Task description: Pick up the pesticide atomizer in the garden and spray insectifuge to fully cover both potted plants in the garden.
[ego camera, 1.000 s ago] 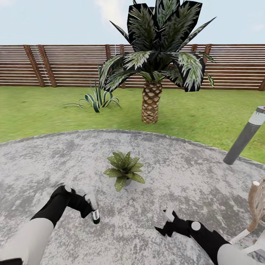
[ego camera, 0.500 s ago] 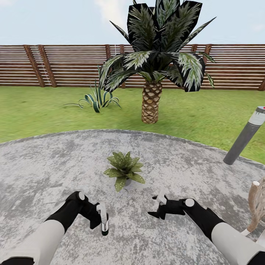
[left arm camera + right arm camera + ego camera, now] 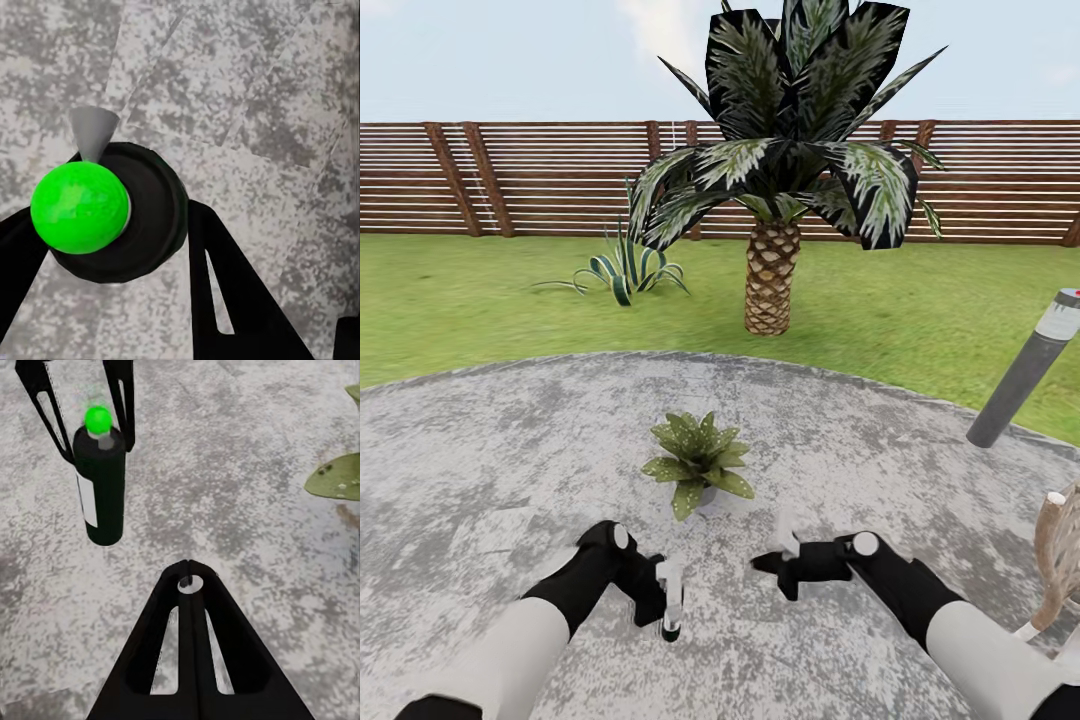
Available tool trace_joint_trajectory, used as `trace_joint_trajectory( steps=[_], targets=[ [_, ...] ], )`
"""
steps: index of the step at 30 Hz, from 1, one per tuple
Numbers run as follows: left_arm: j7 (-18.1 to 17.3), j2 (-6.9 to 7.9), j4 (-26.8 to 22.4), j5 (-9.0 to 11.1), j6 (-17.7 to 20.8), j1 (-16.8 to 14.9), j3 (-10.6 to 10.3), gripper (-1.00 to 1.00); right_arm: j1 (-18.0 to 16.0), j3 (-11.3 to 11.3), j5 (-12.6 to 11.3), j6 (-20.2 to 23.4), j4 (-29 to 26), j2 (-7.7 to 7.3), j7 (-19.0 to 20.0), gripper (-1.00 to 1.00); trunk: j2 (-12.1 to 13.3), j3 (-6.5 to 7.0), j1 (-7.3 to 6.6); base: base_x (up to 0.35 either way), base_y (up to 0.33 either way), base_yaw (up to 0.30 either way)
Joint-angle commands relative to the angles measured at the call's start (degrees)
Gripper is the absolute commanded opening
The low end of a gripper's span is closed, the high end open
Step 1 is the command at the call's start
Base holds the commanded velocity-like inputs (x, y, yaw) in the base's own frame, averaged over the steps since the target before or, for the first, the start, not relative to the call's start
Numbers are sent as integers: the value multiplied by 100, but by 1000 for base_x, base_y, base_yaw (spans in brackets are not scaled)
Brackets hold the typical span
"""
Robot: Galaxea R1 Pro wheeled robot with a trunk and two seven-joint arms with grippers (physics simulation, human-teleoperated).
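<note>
- We stand on the round grey patio [image 3: 480, 440], with lawn [image 3: 450, 300] and a brown slatted fence [image 3: 540, 175] beyond it.
- Nearest us, our left gripper [image 3: 660, 590] is clamped on the pesticide atomizer [image 3: 672, 605], which hangs upright above the paving, top up and base clear of the ground. We judge it is carried that way so the nozzle can be turned toward a plant.
- The left wrist view looks straight down on the atomizer's [image 3: 112, 214] green-lit top, with a grey nozzle cone beside it and a black finger [image 3: 225, 285] on each flank. The label does not read from there.
- The right wrist view gives the side instead: the bottle [image 3: 101, 487] with its white label, held between the left gripper's two fingers [image 3: 124, 394] around the top of its body.
- Our right gripper [image 3: 780, 565] hovers beside the bottle with nothing in it. In its own camera the fingers [image 3: 189, 652] lie together, tips touching.
- Just ahead, between and beyond the two grippers, sits one potted plant [image 3: 698, 465] on the patio; a leaf [image 3: 337, 476] of it edges into the right wrist view.
- Farther off stand a striped agave clump [image 3: 622, 270], a palm [image 3: 772, 270] and, at the patio's right edge, a grey post [image 3: 1025, 375].
- Spraying looks not yet begun.
</note>
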Motion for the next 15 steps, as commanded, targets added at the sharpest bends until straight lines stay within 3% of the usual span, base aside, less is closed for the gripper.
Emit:
trace_joint_trajectory(
  steps=[1,5,9,15],
  targets=[
    [-24,-47,-14,-13,55,-2,-24,-100,-6,32,-14,-23,-4,15,9,-100,-2,-5,-1,0,0,0],
    [-22,-162,-34,-12,55,-2,-41,-100,-6,47,38,-18,0,207,24,-100,-2,-5,-1,0,0,0],
    [-22,-191,-64,28,48,-2,-44,-100,-6,51,427,-23,8,341,19,-100,-2,-5,-1,0,0,0],
    [-22,-304,-65,39,-195,-2,-43,-100,-6,51,529,-25,10,384,16,-100,-2,-5,-1,0,0,0]
  ],
)
